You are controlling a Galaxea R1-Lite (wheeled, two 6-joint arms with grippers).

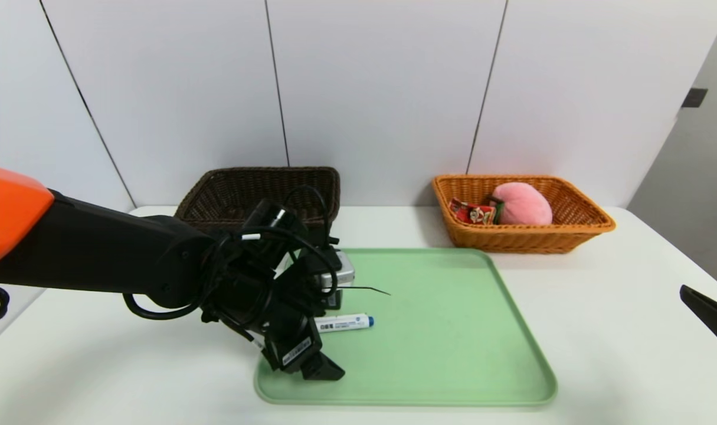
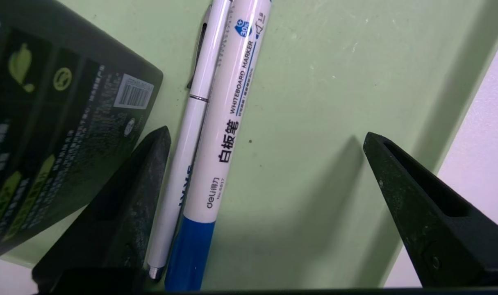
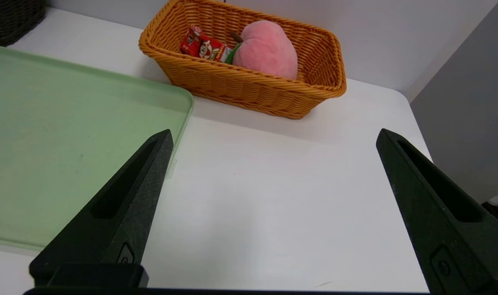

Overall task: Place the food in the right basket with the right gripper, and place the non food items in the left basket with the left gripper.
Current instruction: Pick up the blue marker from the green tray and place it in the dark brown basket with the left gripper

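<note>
My left hand [image 2: 265, 147], spread wide, hangs over the tray [image 1: 452, 330], straddling the pen [image 2: 191, 123] and marker [image 2: 228, 135] lying side by side beside the bottle [image 2: 48, 135]. My right hand [image 3: 273, 205] gapes, idle.

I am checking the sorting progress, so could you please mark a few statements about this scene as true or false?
1. The plush peach lies in the orange basket. True.
2. The snack packet is still on the green tray. False: it lies in the orange basket beside the peach.
3. The left gripper is open above the tray, by the marker and the pen. True.
4. The marker lies in the dark brown basket. False: it lies on the tray.
5. The right gripper holds the pump bottle. False: it is open and holds nothing; the bottle is on the tray.
</note>
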